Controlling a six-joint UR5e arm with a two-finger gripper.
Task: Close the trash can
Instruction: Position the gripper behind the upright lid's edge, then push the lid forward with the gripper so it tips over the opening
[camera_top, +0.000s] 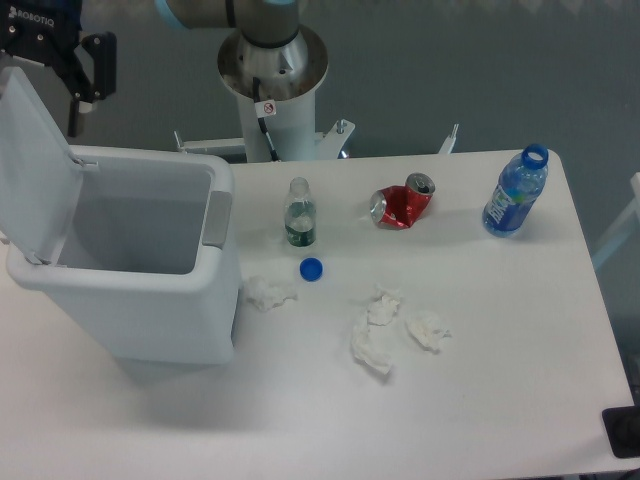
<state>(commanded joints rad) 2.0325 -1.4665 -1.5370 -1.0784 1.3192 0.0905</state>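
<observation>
White worktop (500, 400) w/ grey floor behind. Trash can (150, 300) sits at the worktop's left end, lid (35, 170) up, hinged along the far-left edge & leaning away from the opening. Our hand (60, 85) hangs at the lid's top edge, just behind it; can't tell finger spacing. We reckon pushing the lid rightward, down over the opening, closes it.

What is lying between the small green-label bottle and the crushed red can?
Nothing: the camera view shows only bare table between the small bottle and the crushed red can.
</observation>
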